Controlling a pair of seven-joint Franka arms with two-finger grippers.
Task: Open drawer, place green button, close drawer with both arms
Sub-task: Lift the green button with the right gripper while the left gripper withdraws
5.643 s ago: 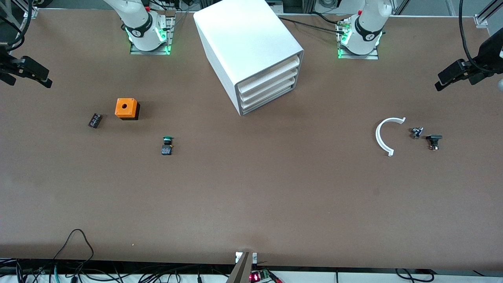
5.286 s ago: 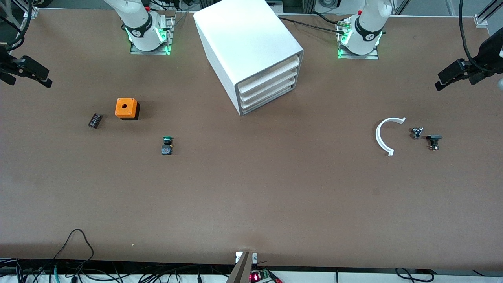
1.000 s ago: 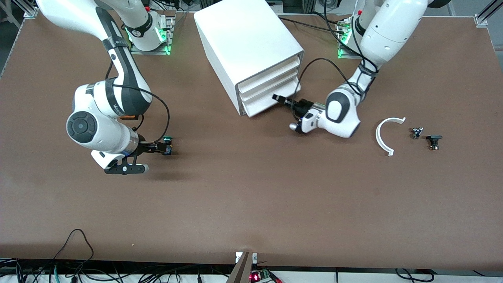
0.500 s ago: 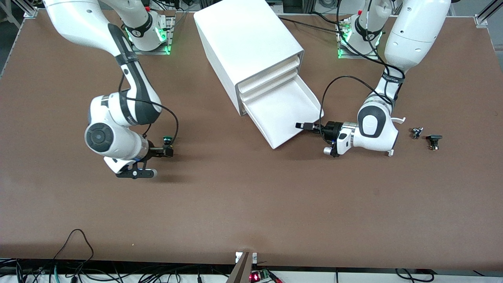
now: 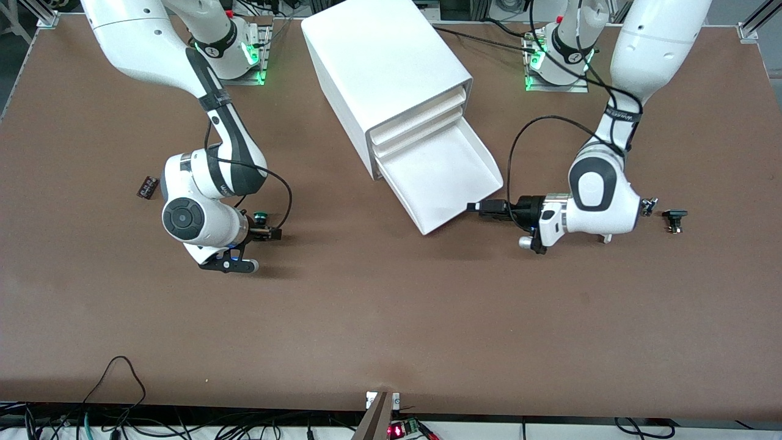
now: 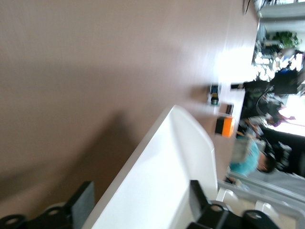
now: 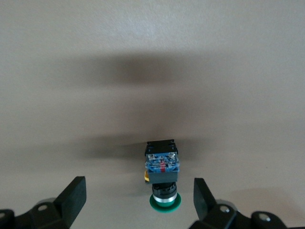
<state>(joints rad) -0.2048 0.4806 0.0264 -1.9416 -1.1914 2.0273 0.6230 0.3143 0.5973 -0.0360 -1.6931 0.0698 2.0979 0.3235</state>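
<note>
Drawer (image 5: pixel 441 177): lowest tray of the cabinet (image 5: pixel 385 73), standing pulled well out toward the front camera, so its inside is lying bare for a drop from above.
Left gripper (image 5: pixel 487 208): sitting just beside the drawer's front corner, at the left arm's end; in the left wrist view its fingers (image 6: pixel 82 204) are standing spread on either side of the front lip, apparently letting go, the pull looking finished.
Button (image 5: pixel 261 216): lying on the table, well apart from the drawer toward the right arm's end, green cap pointing at the wrist.
Right gripper (image 5: pixel 269 233): sitting low by the button, its fingers (image 7: pixel 72 194) spread wide and flanking the cap, not touching; it is lining up so a squeeze can catch the body.
Orange cube (image 6: pixel 224 126): showing only in the left wrist view.
Black part (image 5: pixel 147 186): lying farther from the drawer than the button, unused.
Progress: opening judged done; pick, placing and closing not yet done.
</note>
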